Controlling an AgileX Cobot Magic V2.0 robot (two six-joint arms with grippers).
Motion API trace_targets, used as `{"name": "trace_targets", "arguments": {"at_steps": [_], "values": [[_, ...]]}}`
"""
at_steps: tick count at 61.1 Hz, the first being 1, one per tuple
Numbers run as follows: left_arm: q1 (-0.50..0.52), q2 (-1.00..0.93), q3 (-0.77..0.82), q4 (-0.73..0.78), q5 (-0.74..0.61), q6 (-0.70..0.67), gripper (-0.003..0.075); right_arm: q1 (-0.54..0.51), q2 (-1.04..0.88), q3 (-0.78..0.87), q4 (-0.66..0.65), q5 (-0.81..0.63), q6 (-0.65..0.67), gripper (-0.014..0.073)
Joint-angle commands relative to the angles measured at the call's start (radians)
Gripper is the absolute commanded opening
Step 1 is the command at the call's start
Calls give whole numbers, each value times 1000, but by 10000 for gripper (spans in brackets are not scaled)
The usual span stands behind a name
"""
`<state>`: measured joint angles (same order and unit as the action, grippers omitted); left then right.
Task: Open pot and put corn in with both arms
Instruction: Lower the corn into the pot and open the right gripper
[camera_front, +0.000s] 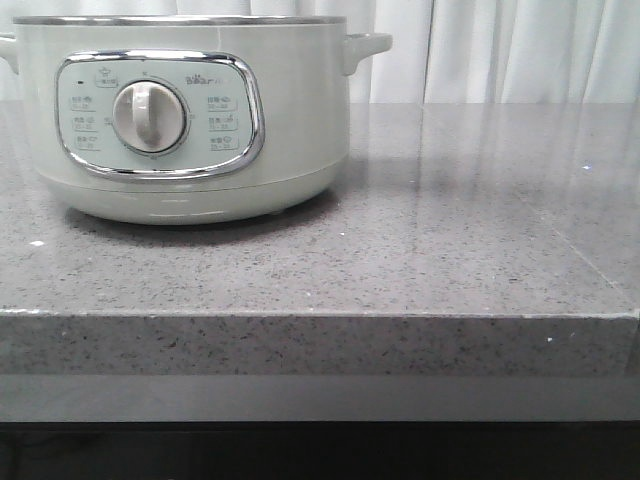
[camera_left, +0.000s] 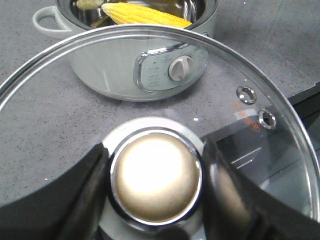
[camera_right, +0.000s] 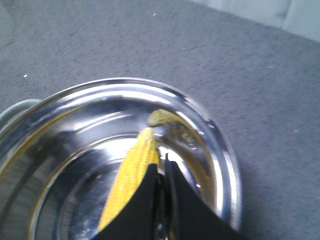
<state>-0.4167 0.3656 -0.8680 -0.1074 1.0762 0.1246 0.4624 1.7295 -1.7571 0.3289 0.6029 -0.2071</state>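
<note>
Sitting at the left of the front view, the pot (camera_front: 190, 110) rests on the grey speckled worktop (camera_front: 450, 250), its chrome-framed panel and grey dial (camera_front: 150, 115) facing me; neither arm shows there. From my left wrist camera, the left claw (camera_left: 156, 182) is clenched on the metal knob (camera_left: 156, 180) of the glass lid (camera_left: 260, 90), 1 dark finger (camera_left: 90, 185) pressed to each side of it. I hold the lid off the pot, apart from it, and through the glass I see the open pot with the corn (camera_left: 147, 14) lying inside the steel bowl. From my right wrist camera, the right claw (camera_right: 162, 172) sits over the pot's shiny interior (camera_right: 75, 150), its 2 fingers drawn nearly together with only a thin slit between them. The corn lies just beside those fingers; they do not grip it.
</note>
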Motion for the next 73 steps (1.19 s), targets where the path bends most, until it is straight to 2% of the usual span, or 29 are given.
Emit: {"name": "trace_targets", "arguments": {"at_steps": [1, 10, 25, 38, 45, 60, 73], "values": [[-5, 8, -34, -22, -134, -4, 148, -45, -127, 42, -16, -76, -10, -69], [-5, 8, -34, -22, -134, -4, 148, -134, -283, 258, -46, -191, -10, -69], [-5, 8, -34, -22, -134, -4, 148, -269, -546, 606, -103, -297, -10, -69], [-5, 8, -34, -22, -134, -4, 148, -272, -819, 906, -115, -484, -10, -69], [-5, 8, -34, -22, -134, -4, 148, -270, -955, 1055, -115, -538, -10, -69], [-5, 8, -34, -22, -148, -4, 148, -270, -1260, 1302, -115, -540, -9, -69], [-5, 100, -66, -22, -165, -4, 148, -270, -1371, 1361, -115, -540, -9, -69]]}}
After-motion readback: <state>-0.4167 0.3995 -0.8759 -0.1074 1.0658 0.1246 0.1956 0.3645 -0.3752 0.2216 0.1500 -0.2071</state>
